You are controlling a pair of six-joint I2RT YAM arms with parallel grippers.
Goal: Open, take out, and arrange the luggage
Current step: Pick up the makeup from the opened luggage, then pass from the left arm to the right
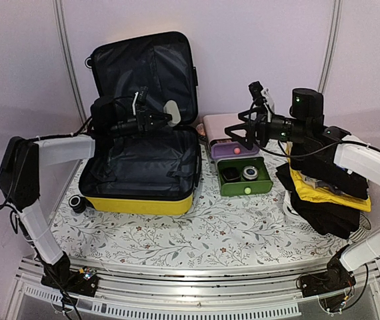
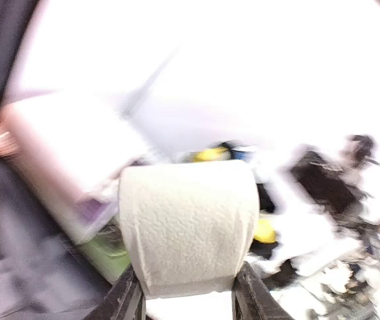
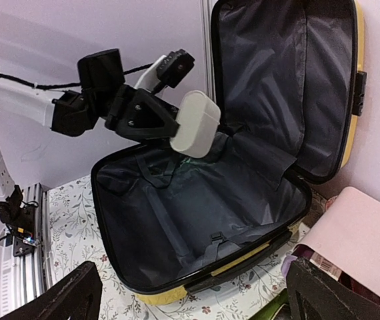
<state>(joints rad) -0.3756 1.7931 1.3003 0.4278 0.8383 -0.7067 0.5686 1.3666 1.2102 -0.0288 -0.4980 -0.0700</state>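
luggage: glossy yellow hard-shell suitcase (image 1: pixel 140 204), open on floral bench (image 1: pixel 210 227)
left jaws: clamped on white embossed paper roll (image 3: pixel 195 123) above it
right jaws: apart
pink box (image 1: pixel 217 127) label: I can't read it

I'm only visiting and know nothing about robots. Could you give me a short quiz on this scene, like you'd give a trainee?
1. True or false: the luggage lies with its lid shut.
2. What does the left end effector hold over the luggage? A) a white roll B) a yellow cloth C) nothing
3. Fill in: the right end effector has its fingers ____, with nothing between them.
Key: 1 false, the lid stands open; 2 A; 3 open.
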